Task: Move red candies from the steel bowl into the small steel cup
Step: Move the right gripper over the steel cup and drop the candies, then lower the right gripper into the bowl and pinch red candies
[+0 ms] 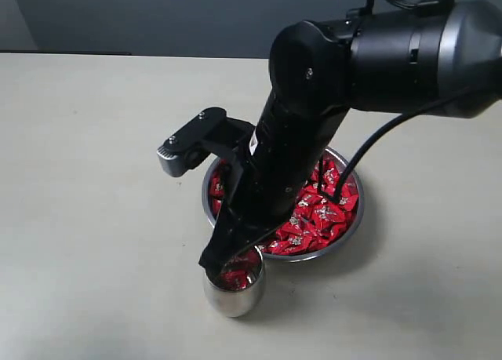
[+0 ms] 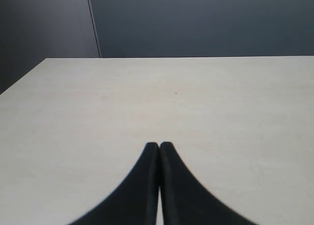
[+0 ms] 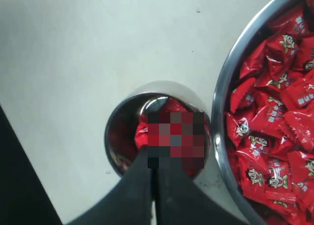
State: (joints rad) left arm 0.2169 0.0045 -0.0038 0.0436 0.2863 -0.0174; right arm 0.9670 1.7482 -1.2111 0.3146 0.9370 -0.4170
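The steel bowl is heaped with red candies. Just in front of it stands the small steel cup, with red candies inside. My right gripper reaches down over the bowl's near edge to the cup's mouth. Its fingers are pressed together, with a red wrapper at their tips; the tips themselves are partly obscured. My left gripper is shut on nothing, over bare table away from the bowl and cup.
The pale table spreads on all sides of the bowl and cup. A dark wall stands behind its far edge. The right arm's black body hangs over the bowl.
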